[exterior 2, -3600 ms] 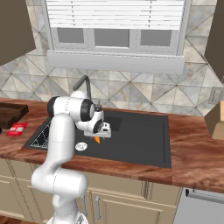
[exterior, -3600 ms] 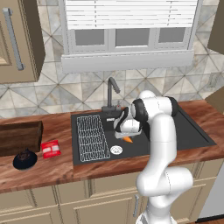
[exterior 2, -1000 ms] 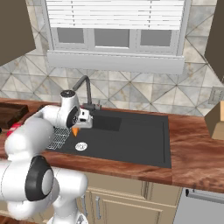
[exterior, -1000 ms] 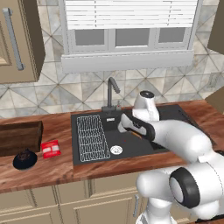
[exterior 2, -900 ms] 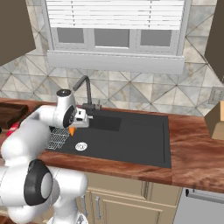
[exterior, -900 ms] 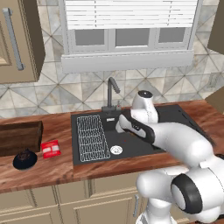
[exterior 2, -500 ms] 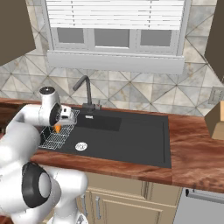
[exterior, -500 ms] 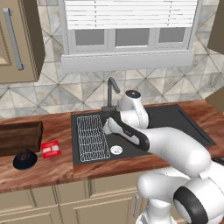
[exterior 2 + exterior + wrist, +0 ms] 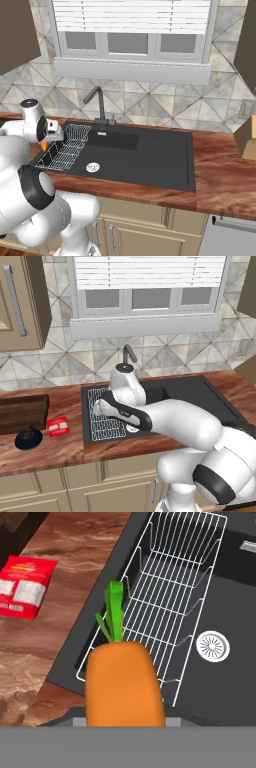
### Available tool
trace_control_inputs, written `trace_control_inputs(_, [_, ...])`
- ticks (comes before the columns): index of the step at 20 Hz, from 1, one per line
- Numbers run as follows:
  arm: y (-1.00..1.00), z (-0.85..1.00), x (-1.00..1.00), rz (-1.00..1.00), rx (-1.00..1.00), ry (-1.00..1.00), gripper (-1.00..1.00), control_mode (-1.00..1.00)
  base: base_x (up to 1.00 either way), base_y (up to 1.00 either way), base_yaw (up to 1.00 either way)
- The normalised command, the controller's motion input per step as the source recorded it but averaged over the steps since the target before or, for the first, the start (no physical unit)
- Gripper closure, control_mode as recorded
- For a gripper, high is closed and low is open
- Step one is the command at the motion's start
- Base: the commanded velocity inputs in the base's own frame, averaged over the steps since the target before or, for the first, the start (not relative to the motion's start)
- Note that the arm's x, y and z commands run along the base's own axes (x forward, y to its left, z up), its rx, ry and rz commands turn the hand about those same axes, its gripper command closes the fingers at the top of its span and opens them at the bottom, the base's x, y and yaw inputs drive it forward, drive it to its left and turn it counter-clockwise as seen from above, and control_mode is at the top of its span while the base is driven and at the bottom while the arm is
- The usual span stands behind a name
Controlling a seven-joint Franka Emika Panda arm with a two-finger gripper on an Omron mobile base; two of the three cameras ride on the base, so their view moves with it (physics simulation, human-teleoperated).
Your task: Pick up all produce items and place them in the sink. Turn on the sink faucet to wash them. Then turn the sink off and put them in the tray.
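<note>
My gripper (image 9: pixel 48 140) is shut on the carrot (image 9: pixel 123 684), which is orange with a small green top (image 9: pixel 114 609) pointing away from the hand. In the left base view the gripper (image 9: pixel 99 406) hovers over the left end of the black sink (image 9: pixel 192 396), above the white wire rack (image 9: pixel 107 423). The carrot (image 9: pixel 44 145) shows as an orange speck under the hand, near the rack (image 9: pixel 65 147). The hand view looks down on the rack (image 9: pixel 170 602) and the round drain (image 9: pixel 213 646). Behind the basin stands the dark faucet (image 9: pixel 128 357). The brown wooden tray (image 9: pixel 22 413) lies on the counter to the left.
A flat red packet (image 9: pixel 57 426) lies on the wooden counter between tray and sink, and a small black round dish in front of the tray. The packet (image 9: pixel 25 587) sits just beyond the sink's left rim. A cardboard box (image 9: pixel 247 137) stands at the far right.
The arm has swung left with the carrot in its grip, from the middle of the sink to above the rack's left edge. Nothing on the counter has moved.
</note>
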Motion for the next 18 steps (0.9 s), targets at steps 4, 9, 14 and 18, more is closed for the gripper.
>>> trace_control_inputs(4, [0.49,0.00,-0.35,0.12,0.00,-0.01,1.00,-1.00,0.00,0.00,0.00])
trace_control_inputs(9, [0.66,0.03,-0.05,0.05,0.00,0.00,1.00,-1.00,0.00,0.00,0.00])
trace_control_inputs(14, [0.74,0.06,0.08,0.02,0.01,0.00,1.00,-1.00,0.00,0.00,0.00])
trace_control_inputs(18, [0.66,0.01,0.20,0.00,0.02,0.02,1.00,-1.00,0.00,0.00,0.00])
